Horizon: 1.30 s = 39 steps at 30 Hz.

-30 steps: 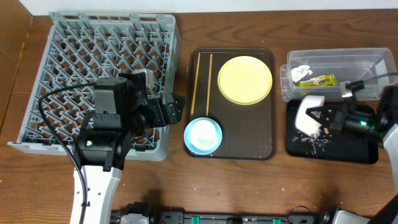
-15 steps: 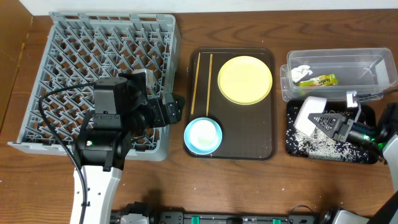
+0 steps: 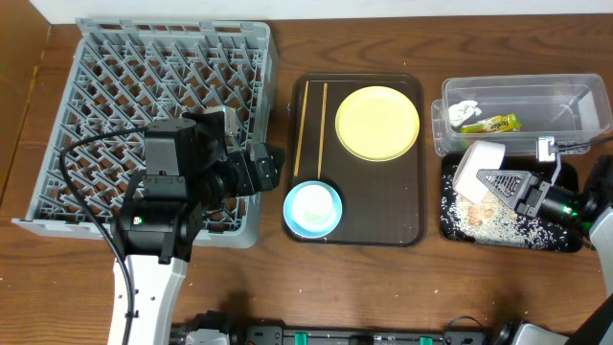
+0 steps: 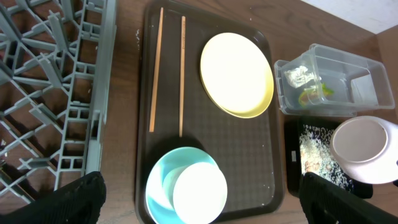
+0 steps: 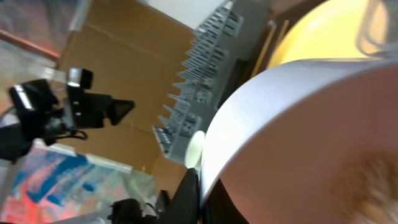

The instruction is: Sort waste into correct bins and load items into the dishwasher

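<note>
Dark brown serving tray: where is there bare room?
Bare: the corner of the dark brown serving tray below the round pale yellow plate, right of the light blue bowl. Crowded: its left strip, with thin wooden chopsticks.

No text, label, brand, number or sign can be read in any of the views. The only likely place for print is the green-and-yellow snack wrapper (image 3: 493,123) lying in the clear plastic rectangular tub (image 3: 596,101) at the far right of the table. From overhead and from the left wrist view it is too small and blurred for any letters to be made out.
</note>
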Each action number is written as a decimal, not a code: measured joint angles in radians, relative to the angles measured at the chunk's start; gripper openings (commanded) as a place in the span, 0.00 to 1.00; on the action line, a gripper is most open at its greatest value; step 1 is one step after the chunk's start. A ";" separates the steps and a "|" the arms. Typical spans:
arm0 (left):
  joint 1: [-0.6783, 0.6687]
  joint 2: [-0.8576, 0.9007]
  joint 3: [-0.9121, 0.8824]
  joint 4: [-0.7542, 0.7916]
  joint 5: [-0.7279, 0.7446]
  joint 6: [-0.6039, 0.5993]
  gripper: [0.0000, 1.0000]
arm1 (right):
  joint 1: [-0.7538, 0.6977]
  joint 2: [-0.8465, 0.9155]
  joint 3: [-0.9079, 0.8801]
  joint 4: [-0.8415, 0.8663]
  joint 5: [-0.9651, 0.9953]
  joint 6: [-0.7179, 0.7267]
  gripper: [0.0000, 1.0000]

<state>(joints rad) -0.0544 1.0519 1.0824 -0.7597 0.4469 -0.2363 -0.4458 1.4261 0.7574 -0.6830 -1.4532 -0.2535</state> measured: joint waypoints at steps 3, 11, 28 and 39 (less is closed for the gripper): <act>0.000 0.000 0.000 0.000 0.000 0.000 0.99 | 0.000 0.000 0.000 0.021 0.002 0.014 0.01; 0.000 0.000 0.000 0.000 0.000 0.000 0.99 | 0.006 0.000 0.000 0.014 0.114 0.062 0.01; 0.000 0.000 0.000 0.000 0.000 0.000 0.99 | 0.029 -0.010 0.005 -0.021 0.227 0.134 0.01; 0.000 0.000 0.000 0.000 0.000 0.000 0.99 | 0.252 -0.205 0.065 -0.104 0.536 0.248 0.01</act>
<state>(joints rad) -0.0544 1.0519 1.0824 -0.7597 0.4469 -0.2363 -0.1940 1.2213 0.8227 -0.7872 -0.9169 -0.0055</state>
